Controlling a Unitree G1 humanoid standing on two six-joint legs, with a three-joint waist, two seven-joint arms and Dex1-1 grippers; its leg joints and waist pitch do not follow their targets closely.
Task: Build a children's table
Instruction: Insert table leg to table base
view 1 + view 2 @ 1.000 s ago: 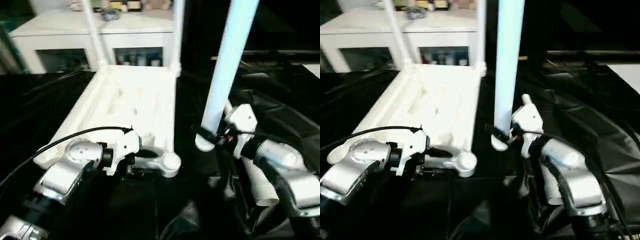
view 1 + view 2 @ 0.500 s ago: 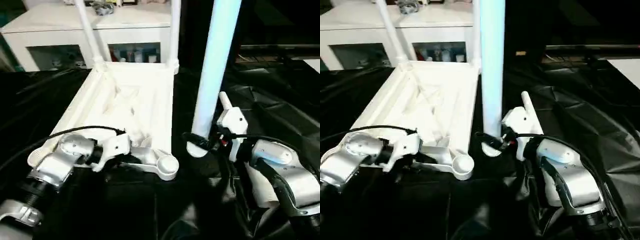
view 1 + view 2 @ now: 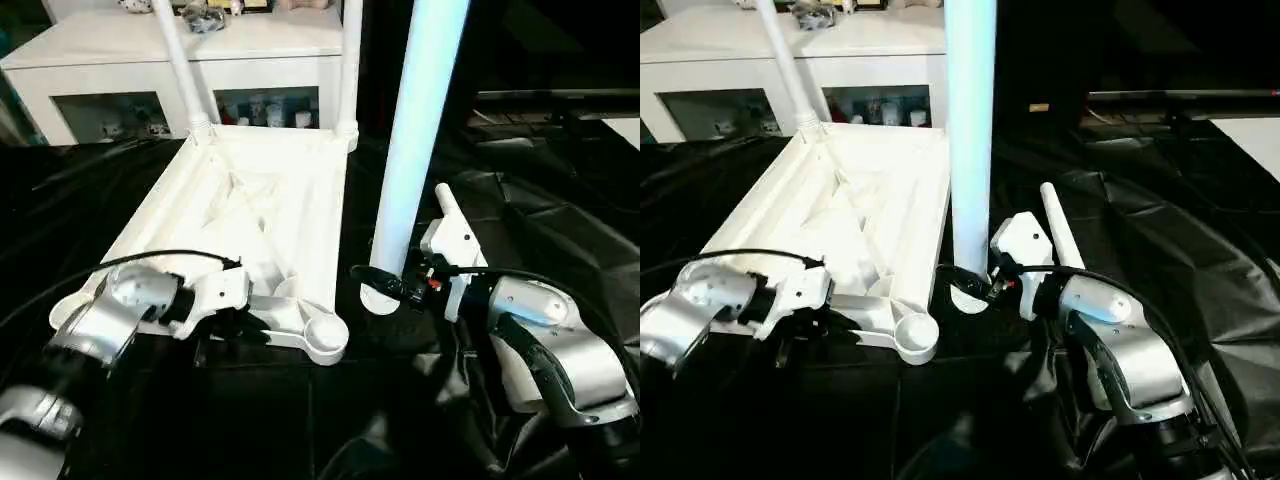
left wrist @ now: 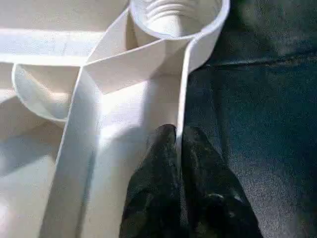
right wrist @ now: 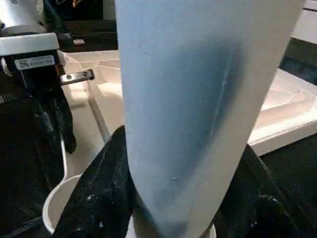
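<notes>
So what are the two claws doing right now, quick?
Left claw: closed on the tabletop rim.
Right claw: holding a leg upright.

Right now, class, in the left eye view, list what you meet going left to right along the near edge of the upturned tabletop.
Left gripper pinching the white ribbed plastic tabletop's rim → empty round corner socket → upright white tube leg → right gripper clamped on it → spare white leg on the black sheet.

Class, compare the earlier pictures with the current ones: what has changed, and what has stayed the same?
The left claw has closed onto the tabletop's near edge rib, beside the empty corner socket. The right claw still grips the upright leg near its lower end, beside that socket. Two far-corner legs stay mounted.
</notes>
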